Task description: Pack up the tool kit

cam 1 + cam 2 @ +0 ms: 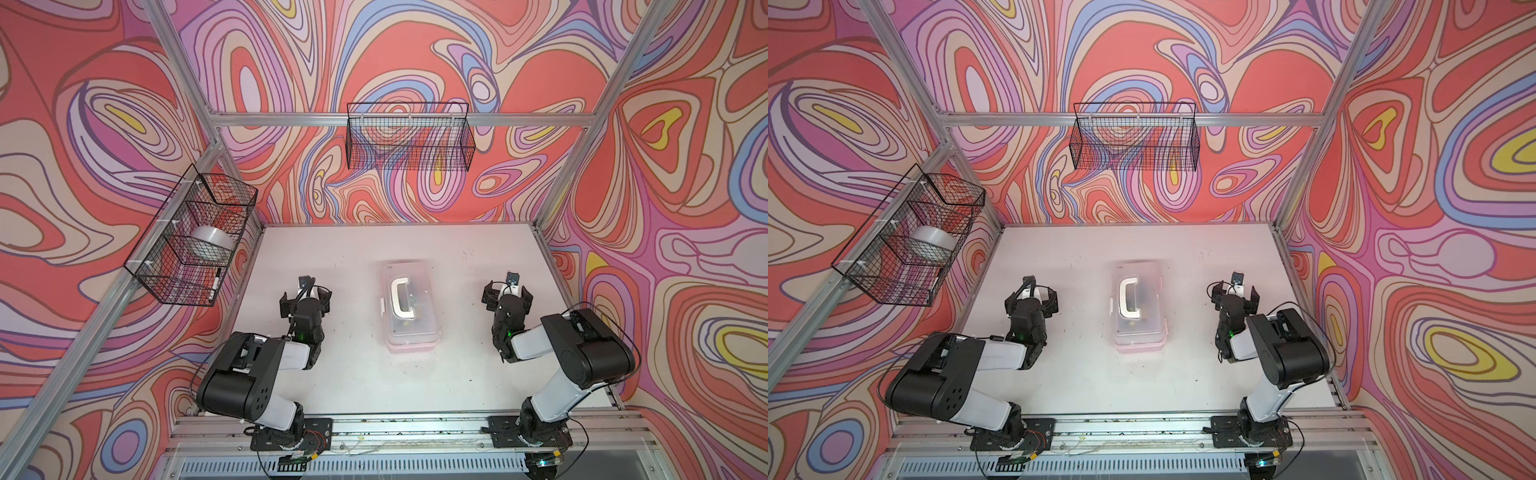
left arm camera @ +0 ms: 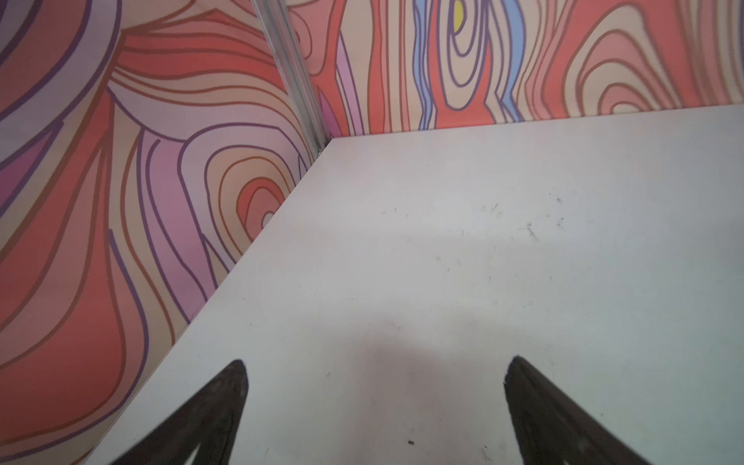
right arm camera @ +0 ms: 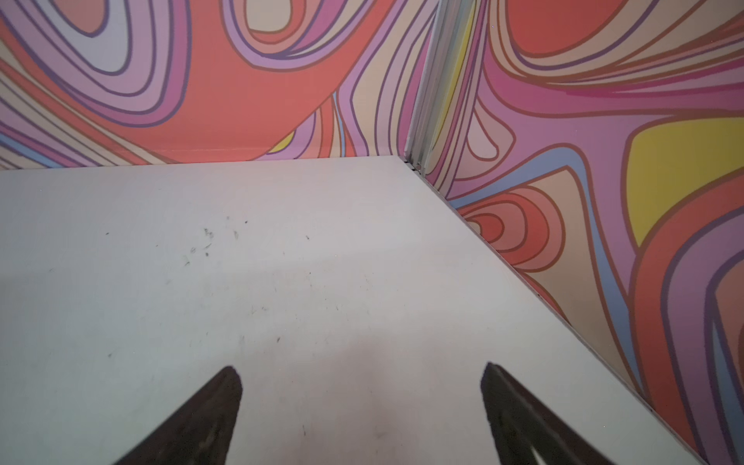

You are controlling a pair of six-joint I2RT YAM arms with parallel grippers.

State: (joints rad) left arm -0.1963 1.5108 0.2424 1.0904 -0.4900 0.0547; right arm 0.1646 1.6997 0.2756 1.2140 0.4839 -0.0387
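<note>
The tool kit (image 1: 409,309) (image 1: 1137,309), a pale-pink case with its translucent lid down and a white handle on top, lies in the middle of the white table in both top views. Dim shapes show through the lid; I cannot make them out. My left gripper (image 1: 306,294) (image 1: 1031,296) (image 2: 378,362) hangs open to the case's left, apart from it, with bare table between its fingers. To the right of the case, likewise apart, my right gripper (image 1: 507,293) (image 1: 1233,296) (image 3: 362,368) is open and holds nothing. Neither wrist view shows the case.
A black wire basket (image 1: 409,139) (image 1: 1133,139) hangs on the back rail. Another black wire basket (image 1: 193,237) (image 1: 909,241) on the left rail holds a white roll and a marker. Patterned walls close the table's back and sides.
</note>
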